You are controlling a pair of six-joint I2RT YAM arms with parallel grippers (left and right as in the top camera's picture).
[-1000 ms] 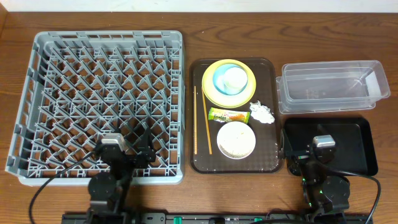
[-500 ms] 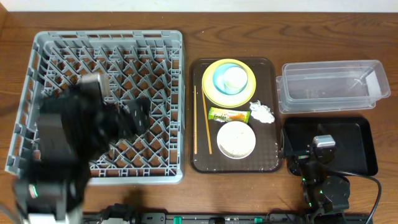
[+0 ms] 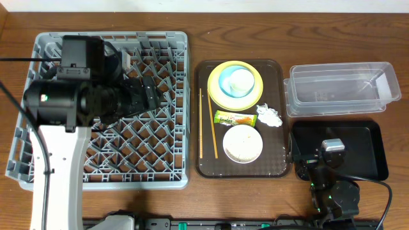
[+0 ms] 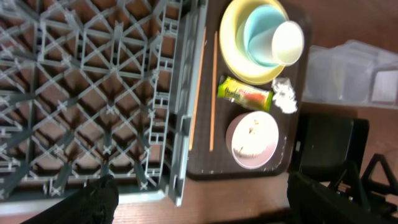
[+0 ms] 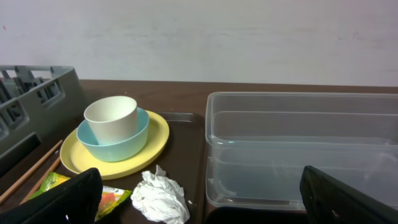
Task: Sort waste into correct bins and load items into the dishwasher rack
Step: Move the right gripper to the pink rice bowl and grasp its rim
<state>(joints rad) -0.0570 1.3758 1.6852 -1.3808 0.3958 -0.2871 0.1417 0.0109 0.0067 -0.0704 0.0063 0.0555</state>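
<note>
Left claw [image 4: 208, 204]: jaws wide apart, nothing between them. It is held high over the dishwasher rack [image 3: 115, 36] with the wrist camera looking down. The rack's grey side wall lies directly beneath it, and the brown serving tray [image 3: 275, 165] is just beyond that wall.

Closest to this claw on the tray are the chopsticks [image 4: 212, 93], lying lengthwise along the strip beside the rack. Next out is the white bowl [image 4: 254, 140]; its pale contents cannot be resolved. The green-and-yellow wrapper [image 4: 244, 94] lies flat just behind it, and the crumpled tissue [image 4: 285, 96] is next to the wrapper. Farthest back is the yellow plate [image 4: 231, 50], which carries the blue bowl [image 4: 256, 34] with the white cup [image 4: 287, 42] nested inside.

Right claw [image 5: 199, 205]: jaws fully spread, empty, resting low over the black tray [image 3: 367, 150]. The tissue sits ahead and left of it. The clear tub [image 5: 298, 149] stands ahead and right, behind the black tray. No item is in the rack, tub or black tray
</note>
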